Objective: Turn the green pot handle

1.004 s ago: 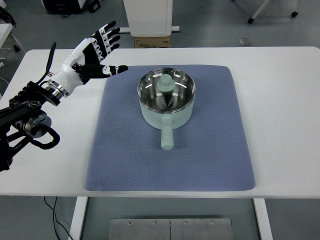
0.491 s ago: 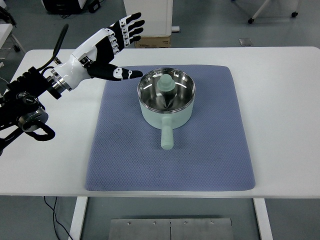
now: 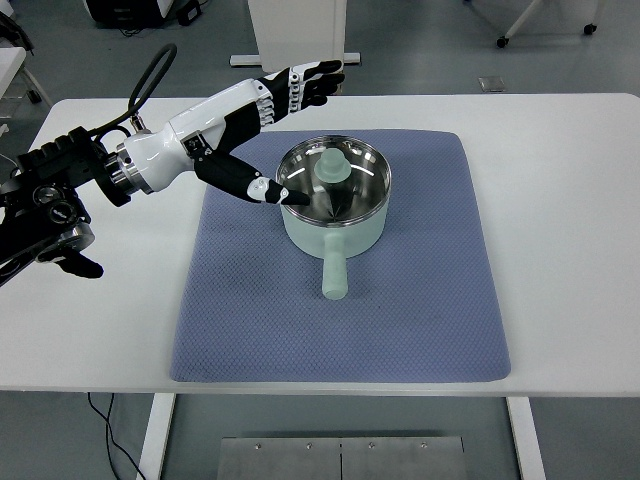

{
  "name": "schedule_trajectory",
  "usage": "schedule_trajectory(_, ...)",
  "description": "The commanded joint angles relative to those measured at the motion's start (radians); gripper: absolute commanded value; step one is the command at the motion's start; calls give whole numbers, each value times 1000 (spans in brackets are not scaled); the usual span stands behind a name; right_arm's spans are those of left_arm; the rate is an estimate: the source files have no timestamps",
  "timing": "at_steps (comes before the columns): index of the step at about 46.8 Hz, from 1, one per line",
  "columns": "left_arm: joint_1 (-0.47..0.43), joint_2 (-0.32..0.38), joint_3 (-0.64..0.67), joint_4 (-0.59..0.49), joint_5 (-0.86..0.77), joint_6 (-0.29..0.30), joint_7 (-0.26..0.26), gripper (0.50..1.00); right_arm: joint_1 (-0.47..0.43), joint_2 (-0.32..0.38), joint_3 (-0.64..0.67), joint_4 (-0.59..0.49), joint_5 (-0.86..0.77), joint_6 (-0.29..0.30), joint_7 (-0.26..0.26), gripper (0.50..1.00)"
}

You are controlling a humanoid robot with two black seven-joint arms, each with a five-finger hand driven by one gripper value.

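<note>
While spread wide, robot hand (image 3: pixel 245 130) empty, beside pot (image 3: pixel 333 205)

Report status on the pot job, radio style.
Left hand open, thumb at pot rim. Handle points at near edge, untouched. Right hand unseen. Nothing blocking.

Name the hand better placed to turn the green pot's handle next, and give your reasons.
Left. The left hand is open right beside the green pot, thumb at its rim. No right hand is in view.

Pale green pot (image 3: pixel 333 225) upright on the blue mat (image 3: pixel 420 320), steel inside, lid on. Handle (image 3: pixel 334 275) points straight toward table's near edge.
</note>
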Motion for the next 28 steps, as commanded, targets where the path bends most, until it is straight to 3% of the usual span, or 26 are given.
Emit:
schedule_trajectory(1,-8,6,0,-29,19,-19,0,1000,0,0,0,0,0,0,0,1000)
schedule_trajectory(28,-56,6,3,-75,289,-119,0,1000,0,0,0,0,0,0,0,1000)
